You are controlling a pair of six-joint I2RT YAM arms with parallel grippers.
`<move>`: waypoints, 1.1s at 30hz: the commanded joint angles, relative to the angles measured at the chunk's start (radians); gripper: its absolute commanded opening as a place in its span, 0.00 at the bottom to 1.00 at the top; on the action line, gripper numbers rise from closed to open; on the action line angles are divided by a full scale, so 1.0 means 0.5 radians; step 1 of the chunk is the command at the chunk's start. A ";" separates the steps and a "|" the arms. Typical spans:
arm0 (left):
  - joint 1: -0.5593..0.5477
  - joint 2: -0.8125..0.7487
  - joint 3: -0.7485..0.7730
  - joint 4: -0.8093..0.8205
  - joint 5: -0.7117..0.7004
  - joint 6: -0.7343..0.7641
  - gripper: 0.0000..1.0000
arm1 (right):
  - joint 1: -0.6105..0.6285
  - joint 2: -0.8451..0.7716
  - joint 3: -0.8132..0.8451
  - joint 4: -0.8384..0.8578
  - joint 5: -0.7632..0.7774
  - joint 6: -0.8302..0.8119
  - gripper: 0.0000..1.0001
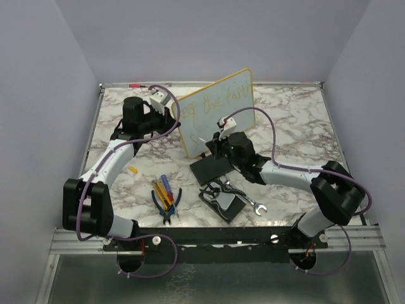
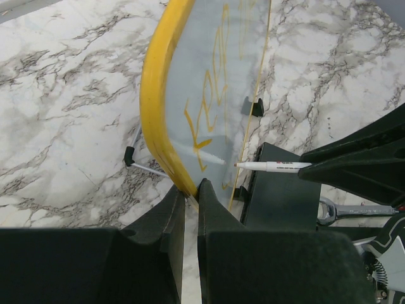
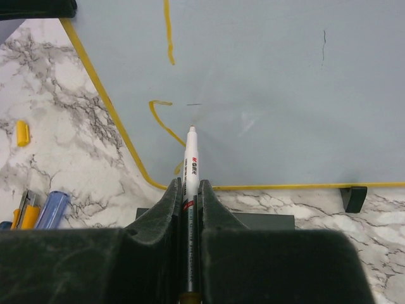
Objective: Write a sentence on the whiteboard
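Whiteboard (image 1: pixel 218 111) stands upright on the table (image 1: pixel 291 126): rigid, probably light, glossy, likely to tip. Hold its frame edge, where the left gripper (image 2: pixel 192 193) is clamped. Right gripper (image 3: pixel 188 193) is clamped on the marker (image 3: pixel 191 149).

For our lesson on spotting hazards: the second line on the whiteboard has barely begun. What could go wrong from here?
1. The left pincer grips the whiteboard only at its yellow edge; pressure from the marker might swing or tip it.
2. The right pincer holds the marker by its barrel alone, so it may slide back or tilt.
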 commanded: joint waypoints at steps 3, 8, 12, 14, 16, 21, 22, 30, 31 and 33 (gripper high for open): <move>-0.049 0.037 -0.057 -0.269 0.042 0.068 0.00 | -0.002 0.090 0.091 -0.002 0.011 -0.019 0.01; -0.048 0.041 -0.057 -0.268 0.042 0.068 0.00 | -0.002 0.140 0.120 0.006 0.015 -0.012 0.01; -0.048 0.044 -0.057 -0.267 0.042 0.068 0.00 | -0.002 0.148 0.120 0.012 0.094 0.021 0.01; -0.050 0.043 -0.057 -0.267 0.042 0.068 0.00 | -0.002 0.151 0.129 -0.008 0.157 0.038 0.01; -0.050 0.042 -0.057 -0.268 0.042 0.068 0.00 | -0.002 0.150 0.130 -0.026 0.223 0.046 0.01; -0.048 0.041 -0.060 -0.269 0.041 0.068 0.00 | -0.005 0.118 0.105 -0.054 0.381 0.052 0.01; -0.048 0.039 -0.060 -0.269 0.039 0.068 0.00 | -0.011 0.109 0.101 -0.057 0.388 0.052 0.01; -0.049 0.040 -0.061 -0.268 0.038 0.068 0.00 | -0.036 0.100 0.090 -0.040 0.372 0.044 0.01; -0.048 0.039 -0.060 -0.268 0.039 0.068 0.00 | -0.036 0.100 0.091 -0.035 0.356 0.038 0.01; -0.049 0.039 -0.060 -0.268 0.037 0.068 0.00 | -0.036 0.086 0.086 -0.016 0.314 0.019 0.01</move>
